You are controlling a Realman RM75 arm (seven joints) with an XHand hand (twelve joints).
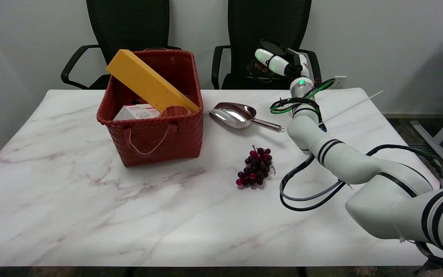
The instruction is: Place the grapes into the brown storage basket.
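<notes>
i see the small bunch of dark red and purple grapes lying on the white marble-patterned table, just right of centre in the frame. the brown woven storage basket stands at centre left, apart from the bunch, with a long yellow box leaning inside. my right arm's black-and-white hand sits raised at upper right, well apart from the grapes; i cannot tell how its fingers lie. a shiny metal scoop rests between them.

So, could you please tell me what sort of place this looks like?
Probably an office or lab room: a marble-patterned table, two black mesh office chairs behind it, and a wall socket on the plain wall.
</notes>
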